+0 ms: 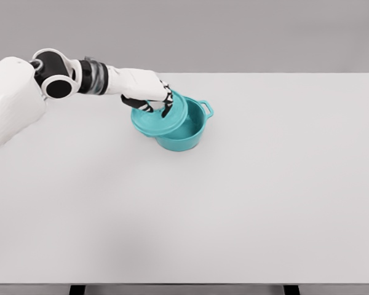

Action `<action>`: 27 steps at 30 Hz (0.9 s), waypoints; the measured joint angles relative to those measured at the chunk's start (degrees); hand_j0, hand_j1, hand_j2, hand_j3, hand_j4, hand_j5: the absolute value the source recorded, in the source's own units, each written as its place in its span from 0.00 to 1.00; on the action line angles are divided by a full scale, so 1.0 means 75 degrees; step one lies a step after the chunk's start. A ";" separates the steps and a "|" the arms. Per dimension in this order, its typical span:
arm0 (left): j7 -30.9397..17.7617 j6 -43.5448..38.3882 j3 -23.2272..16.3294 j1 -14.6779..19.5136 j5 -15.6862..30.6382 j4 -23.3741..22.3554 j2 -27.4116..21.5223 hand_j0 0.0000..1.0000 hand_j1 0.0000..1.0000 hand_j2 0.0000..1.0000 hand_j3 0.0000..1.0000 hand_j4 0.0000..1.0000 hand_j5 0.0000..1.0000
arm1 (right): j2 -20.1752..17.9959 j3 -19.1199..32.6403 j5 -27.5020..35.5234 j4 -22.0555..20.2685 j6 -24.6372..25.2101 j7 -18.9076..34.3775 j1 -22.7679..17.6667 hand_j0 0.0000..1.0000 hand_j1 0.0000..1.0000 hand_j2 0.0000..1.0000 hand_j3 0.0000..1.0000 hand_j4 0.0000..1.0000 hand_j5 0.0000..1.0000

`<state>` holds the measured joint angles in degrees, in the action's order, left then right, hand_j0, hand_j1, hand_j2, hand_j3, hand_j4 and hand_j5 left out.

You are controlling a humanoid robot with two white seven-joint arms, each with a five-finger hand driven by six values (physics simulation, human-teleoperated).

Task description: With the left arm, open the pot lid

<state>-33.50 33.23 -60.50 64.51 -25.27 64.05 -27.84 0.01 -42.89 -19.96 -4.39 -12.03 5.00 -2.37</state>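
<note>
From the head view, the left hand [152, 97] reaches in from the picture's left, arm stretched low across the white table [246, 203], and its fingers [167, 106] are curled down onto the teal lid [163, 118], gripping it from above near the middle, most likely at the knob, though the hand hides that part. The lid sits tilted, its near-left edge dropped and pushed out past the rim, its far side lifted, so the teal pot [187, 132] shows a crescent of open interior on the right. That tilt reads as a lid caught mid-lift, off its seat but not clear of the pot. The pot stands upright at the table's upper middle, one loop handle [207, 109] poking out on the far right, free of the hand. The top grasp makes sense: it leaves the pot unpushed while the lid comes away. The right arm is nowhere in view.
</note>
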 measured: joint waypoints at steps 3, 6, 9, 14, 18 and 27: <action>-0.0002 0.0116 0.0030 0.0012 -0.0002 0.0009 -0.0358 0.43 0.43 0.43 0.43 0.43 0.43 | 0.0000 0.0000 0.0000 0.0000 0.0000 0.0000 0.0000 1.00 1.00 1.00 1.00 1.00 1.00; 0.0016 0.0199 0.0049 -0.0012 -0.0001 0.0006 -0.0747 0.43 0.43 0.43 0.43 0.43 0.43 | 0.0000 0.0000 0.0000 0.0000 0.0000 0.0000 0.0000 1.00 1.00 1.00 1.00 1.00 1.00; 0.0033 0.0235 0.0049 -0.0035 -0.0021 -0.0007 -0.1133 0.43 0.43 0.43 0.43 0.43 0.43 | 0.0000 0.0000 0.0000 0.0000 0.0000 0.0000 0.0000 1.00 1.00 1.00 1.00 1.00 1.00; 0.0040 0.0253 0.0030 -0.0070 -0.0294 -0.0037 -0.1482 0.43 0.43 0.43 0.43 0.43 0.43 | 0.0000 0.0000 0.0000 0.0000 0.0000 0.0000 0.0000 1.00 1.00 1.00 1.00 1.00 1.00; 0.0023 0.0255 0.0003 -0.0082 -0.0514 -0.0054 -0.1525 0.43 0.43 0.43 0.43 0.43 0.43 | 0.0000 0.0000 0.0000 0.0000 0.0000 0.0000 0.0000 1.00 1.00 1.00 1.00 1.00 1.00; -0.0026 0.0253 -0.0042 -0.0258 -0.0888 -0.0066 -0.1139 0.57 0.57 0.57 0.57 0.57 0.57 | 0.0000 0.0000 0.0000 0.0000 0.0000 0.0000 0.0000 1.00 1.00 1.00 1.00 1.00 1.00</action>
<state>-33.69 35.13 -60.81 62.58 -31.93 63.55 -36.38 0.01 -42.89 -19.96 -4.39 -12.03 5.00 -2.37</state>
